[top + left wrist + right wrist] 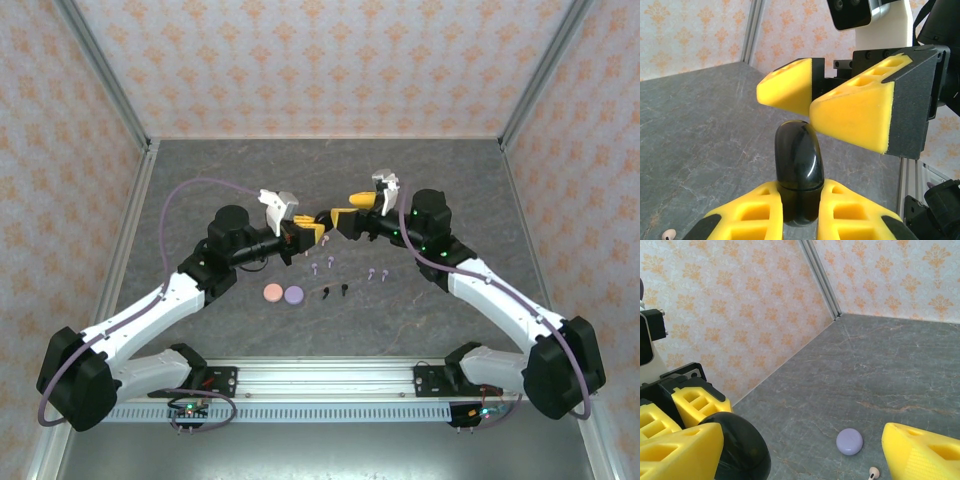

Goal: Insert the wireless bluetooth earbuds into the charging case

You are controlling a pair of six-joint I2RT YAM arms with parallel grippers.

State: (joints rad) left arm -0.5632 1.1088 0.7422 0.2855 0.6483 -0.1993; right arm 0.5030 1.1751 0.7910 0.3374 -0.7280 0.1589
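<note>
My left gripper is shut on a glossy black charging case, held edge-up above the table with its seam closed. My right gripper faces it, open, one finger beside the case's top and the other well clear. From the right wrist, the case sits against the right gripper's left finger. From above, the two grippers meet at table centre. Purple earbuds and black earbuds lie just in front of them. A pale earbud lies near a purple disc.
A pink disc and a purple disc lie side by side on the grey table, left of the black earbuds. Patterned walls enclose the table on three sides. The arm bases stand along the near rail.
</note>
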